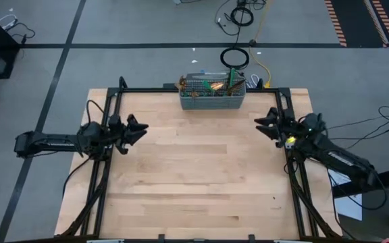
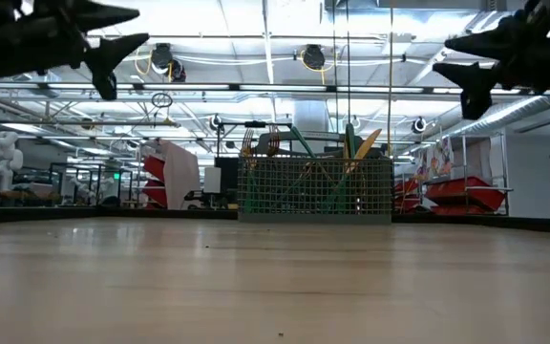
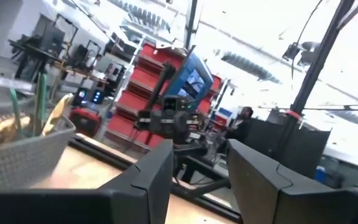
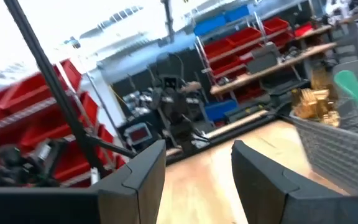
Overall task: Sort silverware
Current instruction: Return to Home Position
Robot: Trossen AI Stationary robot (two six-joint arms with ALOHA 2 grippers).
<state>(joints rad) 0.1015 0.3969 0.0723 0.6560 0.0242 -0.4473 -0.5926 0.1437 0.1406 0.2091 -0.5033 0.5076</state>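
Observation:
The silverware (image 1: 216,86), gold heads and teal handles, stands upright in the grey wire-mesh caddy (image 1: 211,101) at the table's far edge; the low view shows the silverware (image 2: 351,145) sticking up over the caddy's rim (image 2: 315,161). My left gripper (image 1: 140,128) hovers open above the table's left side, pointing toward the right. My right gripper (image 1: 261,123) hovers open above the right side, pointing toward the left. Nothing is between either pair of fingers. In the left wrist view the caddy (image 3: 17,155) shows at one side; in the right wrist view the caddy (image 4: 347,149) shows too.
A black frame (image 1: 201,90) borders the wooden tabletop (image 1: 194,175). Cables (image 1: 235,57) lie on the floor beyond the far edge. Red bins and shelving stand in the room behind.

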